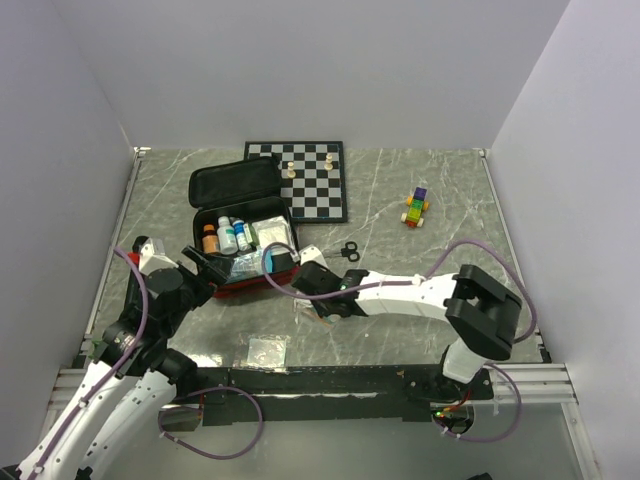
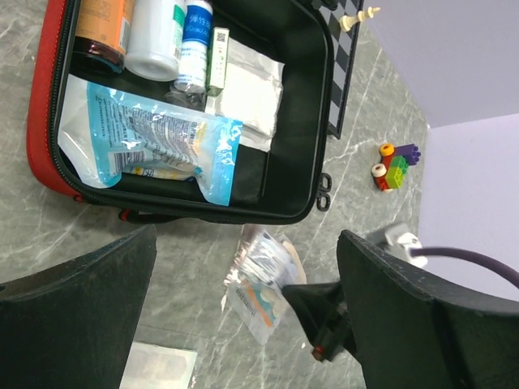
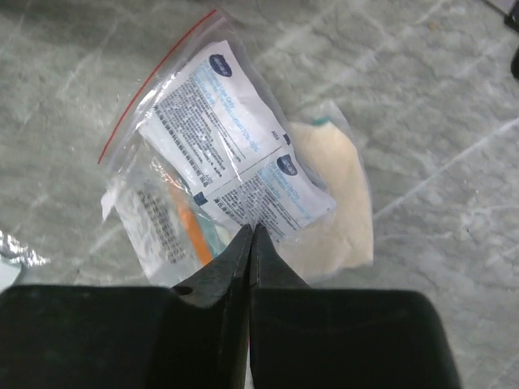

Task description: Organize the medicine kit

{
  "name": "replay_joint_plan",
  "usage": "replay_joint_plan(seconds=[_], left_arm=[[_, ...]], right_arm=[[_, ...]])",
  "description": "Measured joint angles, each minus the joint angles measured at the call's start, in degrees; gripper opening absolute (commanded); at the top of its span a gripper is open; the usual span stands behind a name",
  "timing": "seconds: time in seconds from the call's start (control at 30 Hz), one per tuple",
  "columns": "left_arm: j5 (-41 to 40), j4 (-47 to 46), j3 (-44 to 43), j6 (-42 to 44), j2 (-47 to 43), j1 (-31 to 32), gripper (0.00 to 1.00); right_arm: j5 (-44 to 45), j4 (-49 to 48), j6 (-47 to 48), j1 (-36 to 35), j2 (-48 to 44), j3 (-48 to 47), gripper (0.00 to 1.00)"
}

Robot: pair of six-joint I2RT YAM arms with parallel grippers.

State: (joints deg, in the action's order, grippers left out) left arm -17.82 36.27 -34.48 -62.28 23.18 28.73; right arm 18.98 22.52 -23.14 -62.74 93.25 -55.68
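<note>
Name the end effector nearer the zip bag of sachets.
Right. The right end effector is shut on the zip bag's edge; the left end effector hangs open, further left.

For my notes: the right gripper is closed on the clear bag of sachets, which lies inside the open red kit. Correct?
No. The clear bag lies on the table outside the red kit, as the left wrist view shows. The right gripper is indeed closed on it.

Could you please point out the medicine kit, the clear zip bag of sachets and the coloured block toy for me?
medicine kit (image 2: 304, 97), left wrist view, bare black lining.
zip bag (image 3: 235, 162), right wrist view, over the sachets inside.
block toy (image 1: 416, 209), top external view, green middle block.
</note>
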Motion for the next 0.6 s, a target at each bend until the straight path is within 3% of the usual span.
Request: replay_joint_plan(seconds=[0.53,0.6], left_arm=[[1.1,-1.2,1.4,0.0,0.3,0.0,0.96],[1.1,-1.3,1.4,0.0,0.2,0.0,0.96]], right_arm=[[-10.0,0.1,1.3,-5.5,-9.5,3.2,0.0],[-12.1,0.1,1.7,-5.5,-9.2,2.6,0.17]])
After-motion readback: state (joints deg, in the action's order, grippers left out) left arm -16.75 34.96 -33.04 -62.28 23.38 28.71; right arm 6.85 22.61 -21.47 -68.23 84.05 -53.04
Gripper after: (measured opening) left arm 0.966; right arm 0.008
